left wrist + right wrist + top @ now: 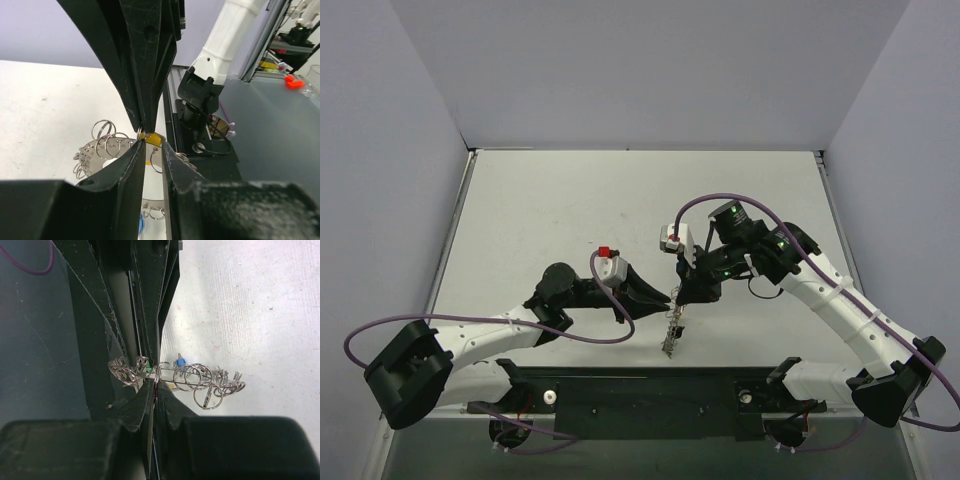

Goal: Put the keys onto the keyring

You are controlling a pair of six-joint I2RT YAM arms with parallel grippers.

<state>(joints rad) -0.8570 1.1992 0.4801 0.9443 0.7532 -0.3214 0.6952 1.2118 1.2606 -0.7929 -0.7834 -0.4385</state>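
Observation:
The keyring (671,332) hangs on edge between my two grippers near the table's front edge. It is a silvery disc-like loop with several small split rings along its rim (95,152). My right gripper (156,382) is shut on its rim (190,376). My left gripper (152,145) meets it tip to tip, and the yellow key's head (154,138) sits just beyond its open fingertips. A blue key (179,361) and a green key (145,363) hang at the ring. In the top view the left gripper (665,297) and right gripper (682,295) touch.
The black base rail (650,385) lies just in front of the hanging ring. Purple cables (610,338) loop beside both arms. Grey walls (410,150) enclose the white table (570,200) at the left, the back and the right.

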